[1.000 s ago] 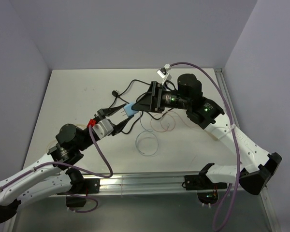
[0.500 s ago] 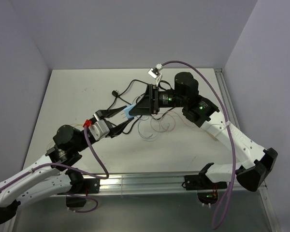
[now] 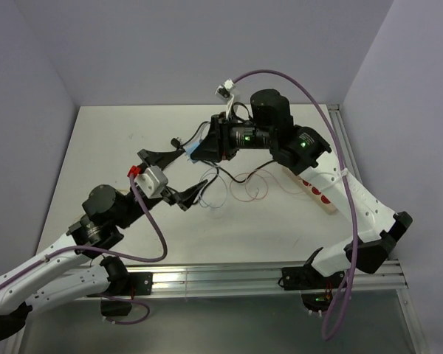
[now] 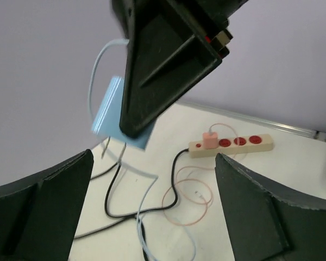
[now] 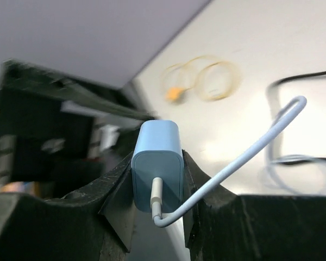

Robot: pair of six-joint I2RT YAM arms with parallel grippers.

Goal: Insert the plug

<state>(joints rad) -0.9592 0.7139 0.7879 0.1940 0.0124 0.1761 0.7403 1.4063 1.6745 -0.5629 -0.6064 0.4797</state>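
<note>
Your top camera sits above and behind the arm bases, looking down and forward over the whole table (image 3: 96,147) from well back. Your left wrist camera looks out between its own jaws, tilted somewhat down, with the blue charger (image 4: 119,119) close ahead and the power strip (image 4: 231,144) farther off on the table. Your right wrist camera looks along its jaws, very near the blue charger. All three views share the blue charger; top and left wrist also share the power strip.
</note>
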